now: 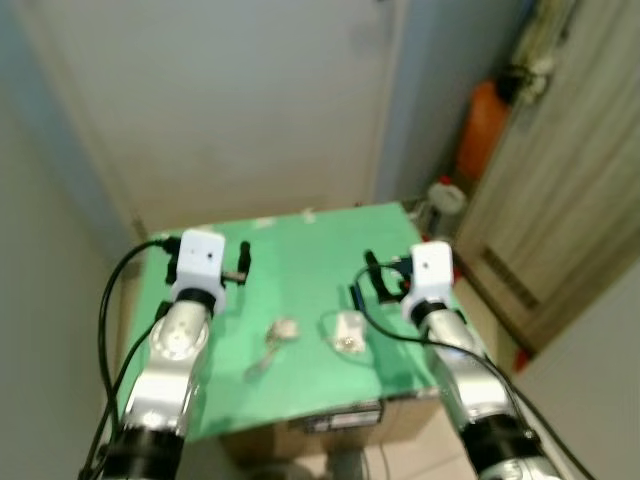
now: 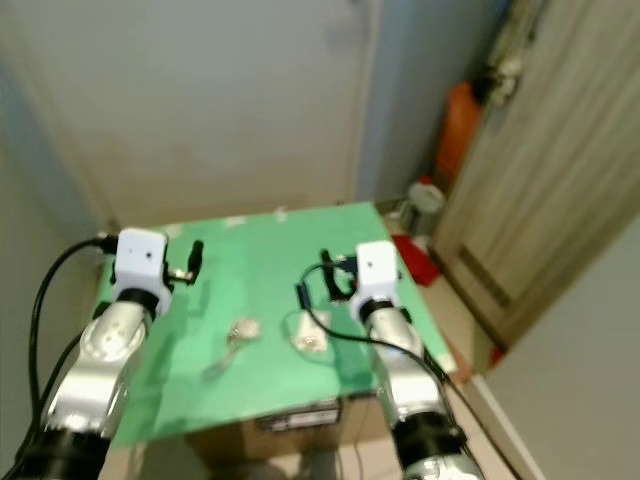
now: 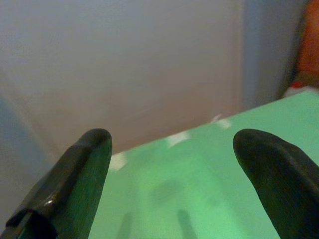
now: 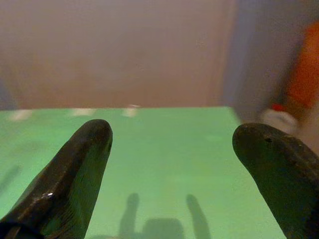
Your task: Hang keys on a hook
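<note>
A small bunch of keys [image 1: 272,345] with a pale fob lies on the green table top [image 1: 300,250], near the middle front. Just right of it lies a small white hook piece [image 1: 347,332], flat on the green surface. My left gripper [image 1: 243,262] hovers over the table's left part, behind and left of the keys. Its fingers [image 3: 79,174] are open with nothing between them. My right gripper [image 1: 363,282] hangs just behind the white hook piece, also open, and its fingers [image 4: 75,169] frame bare green surface.
A plain pale wall [image 1: 250,100] rises right behind the table. At the right stand a wooden door [image 1: 560,200], an orange object [image 1: 485,125] and a white container [image 1: 447,195] on the floor. Cardboard [image 1: 340,420] shows under the table's front edge.
</note>
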You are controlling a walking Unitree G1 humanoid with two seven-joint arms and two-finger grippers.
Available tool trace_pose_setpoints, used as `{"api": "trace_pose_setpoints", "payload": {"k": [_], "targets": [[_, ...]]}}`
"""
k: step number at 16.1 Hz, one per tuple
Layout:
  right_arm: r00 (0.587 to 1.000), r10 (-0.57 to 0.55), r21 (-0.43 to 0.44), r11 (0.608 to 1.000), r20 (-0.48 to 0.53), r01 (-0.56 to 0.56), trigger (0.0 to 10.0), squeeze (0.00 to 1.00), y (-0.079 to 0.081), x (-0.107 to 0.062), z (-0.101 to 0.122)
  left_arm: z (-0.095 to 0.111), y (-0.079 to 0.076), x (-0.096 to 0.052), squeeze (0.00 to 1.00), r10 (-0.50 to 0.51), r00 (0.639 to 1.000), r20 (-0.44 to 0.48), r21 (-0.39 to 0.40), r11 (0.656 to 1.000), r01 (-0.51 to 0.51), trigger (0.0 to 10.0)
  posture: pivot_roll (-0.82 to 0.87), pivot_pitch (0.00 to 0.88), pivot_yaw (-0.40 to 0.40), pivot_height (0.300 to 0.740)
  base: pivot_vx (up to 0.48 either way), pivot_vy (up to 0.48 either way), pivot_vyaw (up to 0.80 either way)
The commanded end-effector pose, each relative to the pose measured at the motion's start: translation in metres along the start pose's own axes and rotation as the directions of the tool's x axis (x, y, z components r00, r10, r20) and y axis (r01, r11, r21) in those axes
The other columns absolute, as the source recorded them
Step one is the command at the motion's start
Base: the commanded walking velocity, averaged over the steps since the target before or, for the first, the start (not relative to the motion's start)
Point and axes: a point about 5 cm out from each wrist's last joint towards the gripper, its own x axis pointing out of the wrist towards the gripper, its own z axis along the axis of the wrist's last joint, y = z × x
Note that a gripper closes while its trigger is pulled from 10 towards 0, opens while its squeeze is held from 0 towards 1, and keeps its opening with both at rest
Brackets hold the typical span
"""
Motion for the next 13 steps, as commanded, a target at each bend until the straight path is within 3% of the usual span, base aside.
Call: {"api": "trace_pose_setpoints", "payload": {"k": [1,4,5,9,10,12,13], "targets": [[1.000,-0.018,-0.002,1.000,-0.011,0.018,10.0,0.00,-0.005,-0.004,-0.003,-0.005,-0.008,0.000,0.00,-0.028,0.999,-0.034,-0.003,1.000,0.028,10.0,0.03,0.000,-0.010,0.740,0.000,0.000,0.00],[1.000,-0.019,-0.014,1.000,-0.015,0.019,10.0,0.00,-0.010,-0.010,-0.005,-0.022,-0.016,0.004,0.00,-0.083,0.985,-0.148,-0.047,0.996,0.077,10.0,0.01,0.000,-0.021,0.740,0.000,0.000,0.00],[1.000,-0.014,-0.029,0.999,-0.027,0.014,10.0,0.00,-0.014,-0.017,-0.007,-0.039,-0.017,0.004,0.00,-0.077,0.962,-0.260,-0.099,0.994,0.053,10.0,-0.01,0.000,-0.034,0.740,0.000,0.000,0.00],[0.998,-0.028,-0.065,0.998,-0.047,0.025,10.0,0.00,-0.030,-0.029,-0.008,-0.056,-0.023,-0.008,0.00,-0.054,0.945,-0.324,-0.076,0.997,0.031,10.0,-0.05,0.000,-0.061,0.740,0.000,0.000,0.00],[0.998,-0.042,-0.076,0.996,-0.055,0.038,10.0,0.00,-0.038,-0.037,-0.008,-0.068,-0.031,-0.015,0.00,-0.064,0.932,-0.358,-0.064,0.997,0.044,10.0,-0.08,0.046,-0.093,0.740,0.000,0.000,0.00],[0.997,-0.045,-0.091,0.995,-0.060,0.040,10.0,0.00,-0.047,-0.051,-0.003,-0.086,-0.038,-0.027,0.00,-0.034,0.918,-0.396,-0.006,0.999,0.035,10.0,-0.12,0.090,-0.129,0.740,0.000,0.000,0.00],[0.997,-0.045,-0.097,0.994,-0.066,0.039,10.0,0.00,-0.050,-0.055,-0.003,-0.091,-0.034,-0.030,0.00,0.015,0.914,-0.406,0.065,0.998,0.013,10.0,-0.13,0.101,-0.140,0.740,0.000,0.000,0.00]]}}
